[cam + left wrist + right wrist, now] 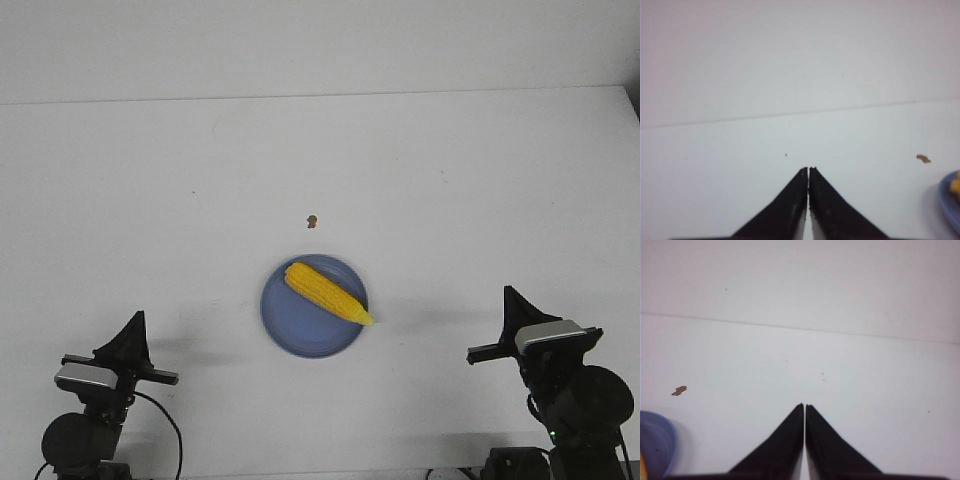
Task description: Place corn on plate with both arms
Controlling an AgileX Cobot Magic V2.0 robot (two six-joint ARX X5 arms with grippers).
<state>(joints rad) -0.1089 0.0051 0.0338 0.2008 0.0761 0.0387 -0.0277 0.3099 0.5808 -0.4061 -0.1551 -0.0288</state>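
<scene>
The yellow corn (326,291) lies across the periwinkle-blue plate (290,322) in the middle of the white table, its pointed end over the plate's right rim. My left gripper (133,317) is shut and empty at the front left, well apart from the plate. My right gripper (509,292) is shut and empty at the front right, also apart. In the left wrist view my gripper (808,169) is shut, with the plate's rim (946,202) and a bit of corn (956,186) at the edge. In the right wrist view my gripper (804,405) is shut, and the plate (655,447) shows at the edge.
A tiny brown speck (312,220) lies on the table behind the plate; it also shows in the left wrist view (923,159) and the right wrist view (679,390). The table's far edge (320,96) meets a pale wall.
</scene>
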